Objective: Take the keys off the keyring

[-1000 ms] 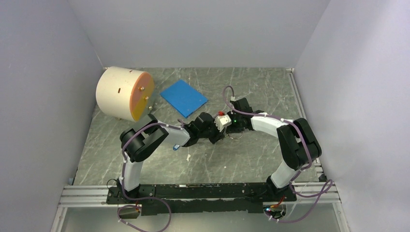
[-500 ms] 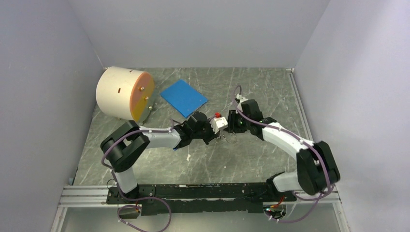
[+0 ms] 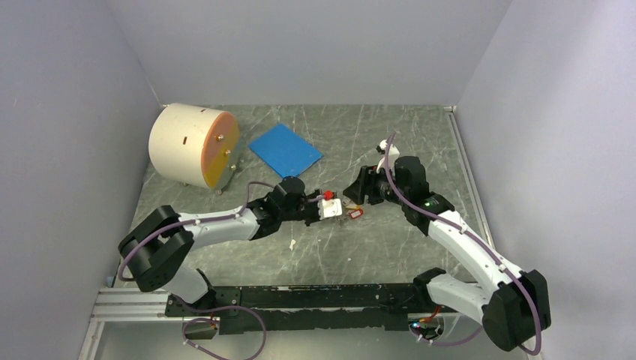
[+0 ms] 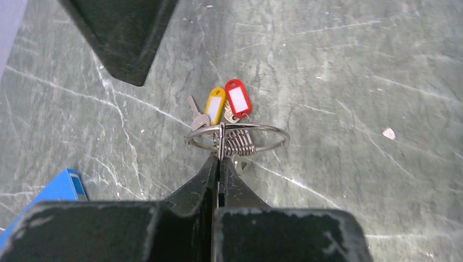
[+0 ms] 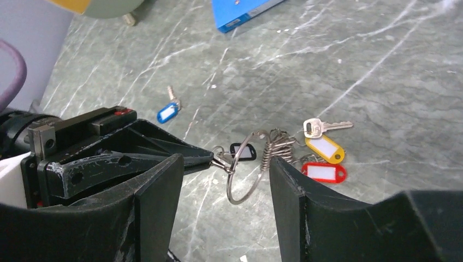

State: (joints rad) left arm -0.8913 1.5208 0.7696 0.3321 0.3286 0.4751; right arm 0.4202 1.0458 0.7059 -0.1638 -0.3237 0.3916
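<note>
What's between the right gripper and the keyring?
Only bare table: the right wrist view shows the keyring framed by the open right gripper, with nothing before it.

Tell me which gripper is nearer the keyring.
Left. The left gripper is shut on the keyring wire itself. The right gripper is open and apart from it, with the ring in view between its fingers.
</note>
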